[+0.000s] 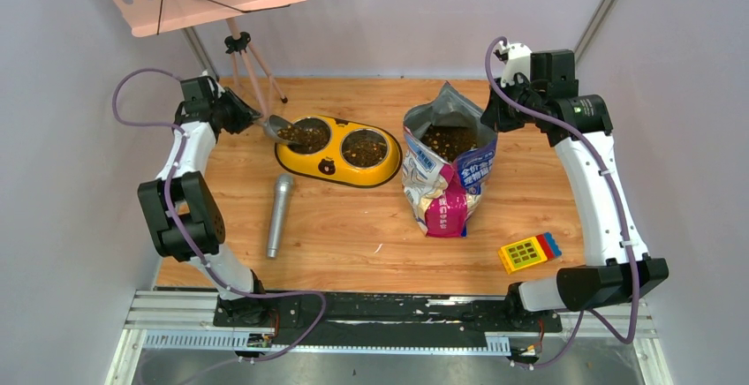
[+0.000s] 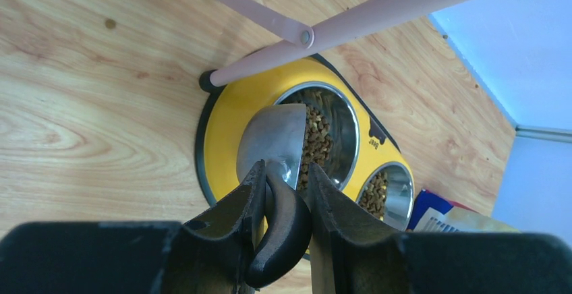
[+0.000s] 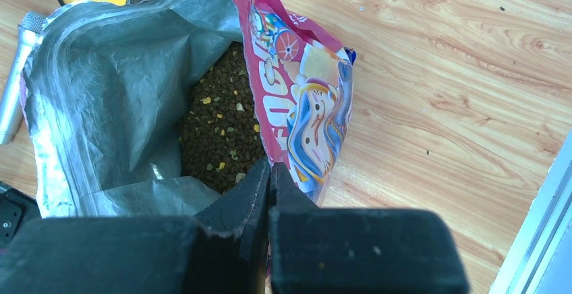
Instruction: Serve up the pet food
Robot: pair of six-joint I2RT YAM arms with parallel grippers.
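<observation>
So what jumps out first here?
The yellow feeder mid-table, kibble in both bowls, with the left fingers holding a metal scoop at its left bowl's edge. To its right stands the open bag, dark kibble showing inside, the right fingers shut on its rim.

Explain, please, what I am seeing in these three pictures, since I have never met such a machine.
Two robot arms are bolted at the near edge of a wooden table. One picture looks down from above. The other two come from a camera on each wrist, so the dark shapes at their bottom are that arm's own fingers. The left gripper holds a metal scoop over a yellow double-bowl feeder; both bowls hold kibble. The right gripper is pinched on the rim of an open cat food bag, apparently steadying it. A silver microphone and a yellow toy also lie there.
</observation>
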